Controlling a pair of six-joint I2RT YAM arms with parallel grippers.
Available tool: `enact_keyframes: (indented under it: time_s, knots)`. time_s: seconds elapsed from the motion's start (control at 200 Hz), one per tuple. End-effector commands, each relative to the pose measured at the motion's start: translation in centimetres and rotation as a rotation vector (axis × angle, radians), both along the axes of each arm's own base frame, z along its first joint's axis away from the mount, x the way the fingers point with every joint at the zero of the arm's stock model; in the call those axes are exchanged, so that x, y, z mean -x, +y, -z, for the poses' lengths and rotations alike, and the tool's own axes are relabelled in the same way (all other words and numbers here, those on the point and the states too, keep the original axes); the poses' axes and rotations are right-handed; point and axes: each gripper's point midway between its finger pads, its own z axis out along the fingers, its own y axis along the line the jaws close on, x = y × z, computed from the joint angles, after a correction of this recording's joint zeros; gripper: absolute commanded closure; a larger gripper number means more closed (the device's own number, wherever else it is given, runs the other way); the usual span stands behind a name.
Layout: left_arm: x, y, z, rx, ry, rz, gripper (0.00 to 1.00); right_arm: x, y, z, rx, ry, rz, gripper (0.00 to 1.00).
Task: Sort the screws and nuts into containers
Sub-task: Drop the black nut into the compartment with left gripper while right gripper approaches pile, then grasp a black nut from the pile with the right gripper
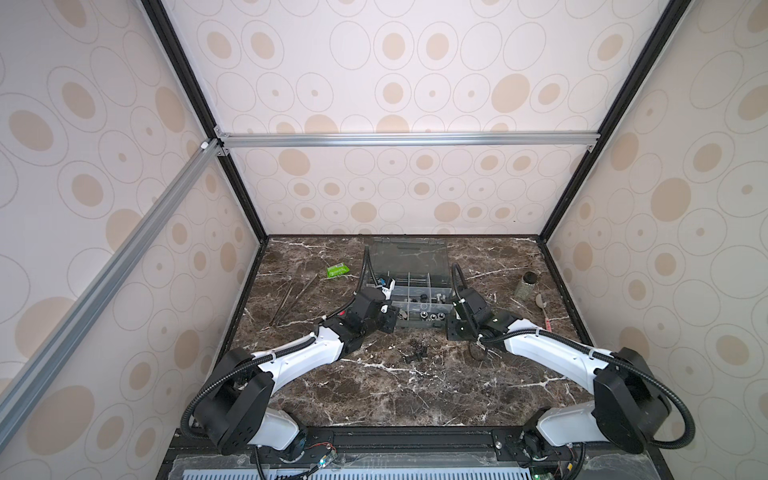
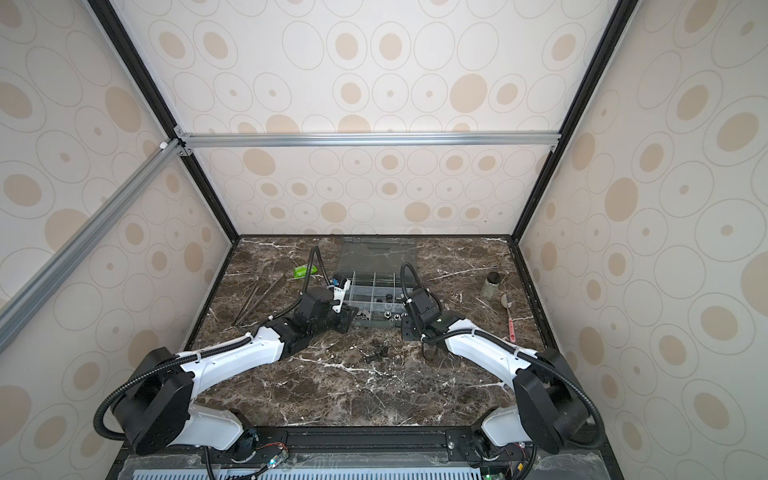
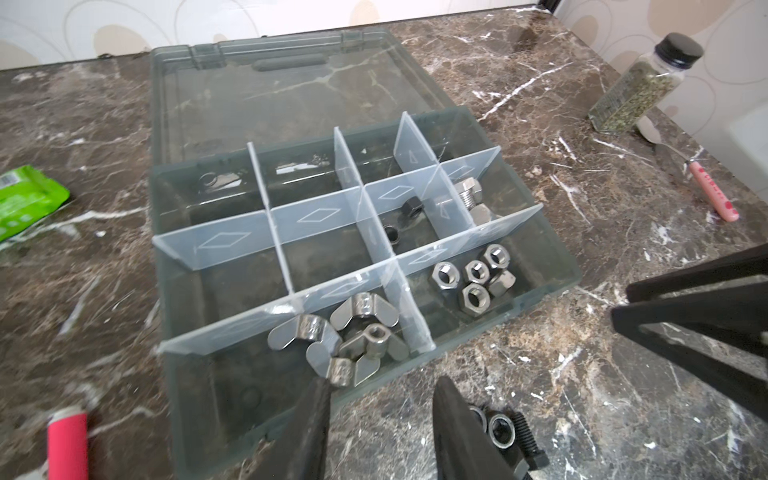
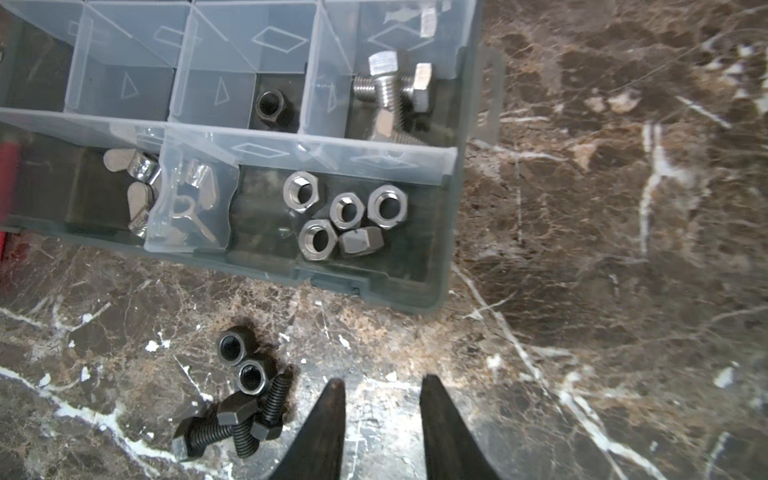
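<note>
The containers are compartments of a grey organiser box [image 1: 419, 282] [image 3: 478, 328] [image 4: 374, 286] lying open. One holds silver hex nuts [image 3: 473, 278] [image 4: 345, 212], another wing nuts [image 3: 345, 336] [image 4: 137, 187]. A third holds silver screws [image 3: 469, 195] [image 4: 395, 91] and a fourth black nuts [image 3: 411, 205] [image 4: 274, 110]. Loose black screws [image 4: 237, 419] [image 3: 525, 436] and black nuts [image 4: 241, 361] lie on the table [image 1: 415, 351] in front of the box. My left gripper [image 3: 382, 384] [image 1: 388, 322] is open and empty at the box's near wall. My right gripper [image 4: 383, 382] [image 1: 453, 330] is open and empty over bare marble beside the loose pile.
The box lid [image 3: 291, 91] lies flat behind the box. A black-capped jar [image 1: 525, 284] [image 3: 640, 87] and a pink-handled spoon [image 3: 710, 195] sit at the right. Tweezers [image 1: 291, 299] and a green packet [image 1: 336, 271] lie at the left. A red cylinder [image 3: 66, 440] lies near the left gripper.
</note>
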Motion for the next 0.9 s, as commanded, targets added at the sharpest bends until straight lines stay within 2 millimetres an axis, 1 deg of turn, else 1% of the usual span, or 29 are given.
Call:
enact_keyframes:
  time_s: [0.0, 0.13, 0.24, 0.36, 0.465, 0.56, 0.625, 0.745, 0.895]
  knots:
    - [-0.5, 0.9, -1.1, 0.049, -0.029, -0.067, 0.58, -0.4, 3.1, -0.1, -0.04, 0.001, -0.053, 0.64]
    - [-0.4, 1.7, -0.9, 0.04, -0.03, -0.09, 0.58, -0.4, 5.5, 1.0, -0.011, 0.037, -0.112, 0.63]
    - [-0.3, 2.3, -1.2, 0.036, -0.041, -0.103, 0.57, -0.3, 7.5, 1.9, 0.005, 0.069, -0.159, 0.61]
    - [-0.1, 3.0, -1.4, 0.034, -0.052, -0.114, 0.57, 0.0, 8.9, 2.7, 0.043, 0.097, -0.21, 0.6]
    - [0.1, 3.6, -1.4, 0.029, -0.058, -0.12, 0.56, 0.4, 9.4, 3.4, 0.084, 0.122, -0.244, 0.58]
    - [0.1, 4.2, -1.8, 0.034, -0.073, -0.141, 0.56, 0.6, 9.6, 3.9, 0.111, 0.141, -0.267, 0.57]
    - [0.4, 4.1, -1.6, 0.047, -0.071, -0.128, 0.56, 0.8, 9.6, 4.1, 0.124, 0.155, -0.283, 0.57]
    - [0.8, 4.5, -0.9, 0.047, -0.059, -0.138, 0.56, 1.3, 9.5, 4.5, 0.146, 0.173, -0.298, 0.57]
    - [1.0, 4.7, -0.7, 0.045, -0.057, -0.138, 0.56, 1.7, 9.7, 5.0, 0.149, 0.191, -0.312, 0.57]
